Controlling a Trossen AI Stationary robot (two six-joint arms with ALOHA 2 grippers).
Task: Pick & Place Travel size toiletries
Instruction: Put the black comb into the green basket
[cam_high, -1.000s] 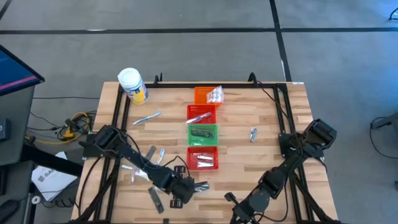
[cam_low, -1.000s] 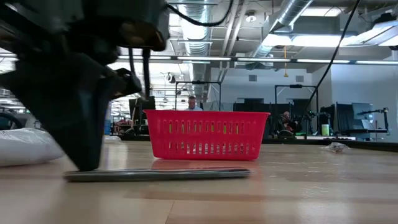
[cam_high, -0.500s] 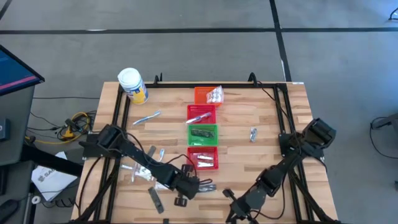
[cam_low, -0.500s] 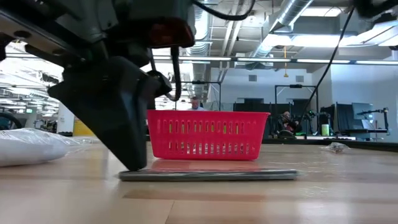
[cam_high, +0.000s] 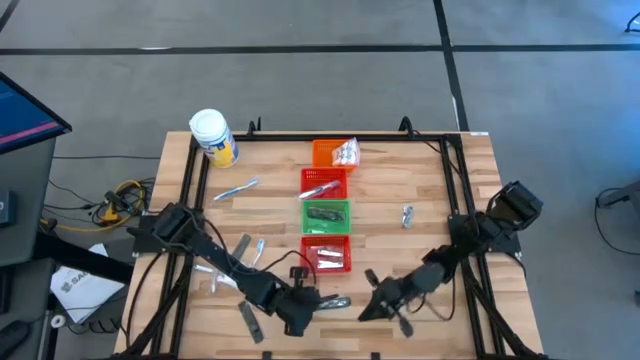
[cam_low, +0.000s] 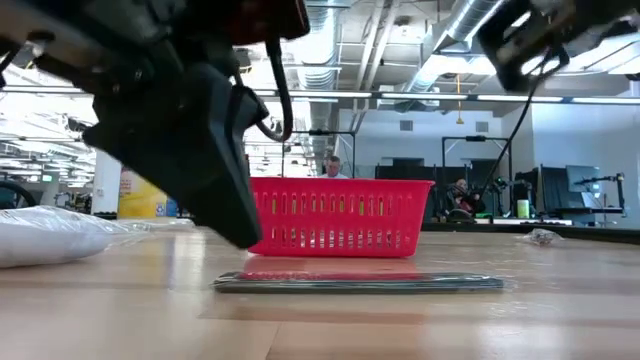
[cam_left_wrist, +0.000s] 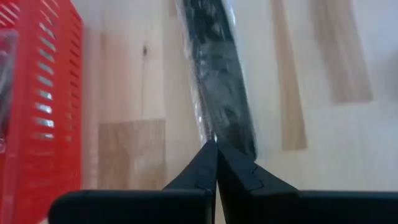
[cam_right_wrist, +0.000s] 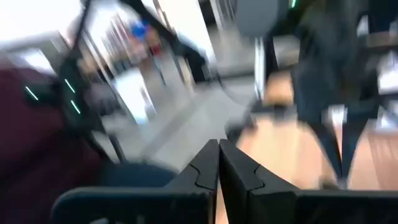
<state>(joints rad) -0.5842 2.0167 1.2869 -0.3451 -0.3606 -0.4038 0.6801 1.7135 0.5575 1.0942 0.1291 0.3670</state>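
Observation:
A dark flat strip in a clear wrapper (cam_high: 335, 300) (cam_low: 360, 284) (cam_left_wrist: 217, 81) lies flat on the table, just near of the nearest red basket (cam_high: 326, 253) (cam_low: 335, 215). My left gripper (cam_high: 300, 305) (cam_left_wrist: 216, 144) is shut, with its tips at the strip's left end. My right gripper (cam_high: 368, 308) (cam_right_wrist: 217, 144) is shut and empty, raised over the table to the right of the strip. Other toiletries lie loose: a sachet (cam_high: 225, 275) (cam_low: 40, 235), dark strips (cam_high: 250, 320), a toothbrush (cam_high: 237, 188) and a silvery tube (cam_high: 407, 214). My left gripper's shut fingertips (cam_left_wrist: 208, 155) stand at the strip's left end (cam_left_wrist: 214, 134), coming slanting down from the table's left. In the low view the fingertip (cam_low: 245, 240) seems a little above that end (cam_low: 225, 284). I cannot tell whether it touches. The strip lies flat.
A row of mesh baskets runs down the table's middle: orange (cam_high: 333, 152), red (cam_high: 324, 183), green (cam_high: 326, 215), then the red one. A white jar with a yellow label (cam_high: 212, 135) stands at the far left corner. Bare wood shows at the right.
My left gripper, shut throughout, moved toward the table's right, and the dark strip slid along the table the same way. In the low view the gripper's tip has since risen a little from the strip's end. My right arm swung from the near edge up and toward the strip.

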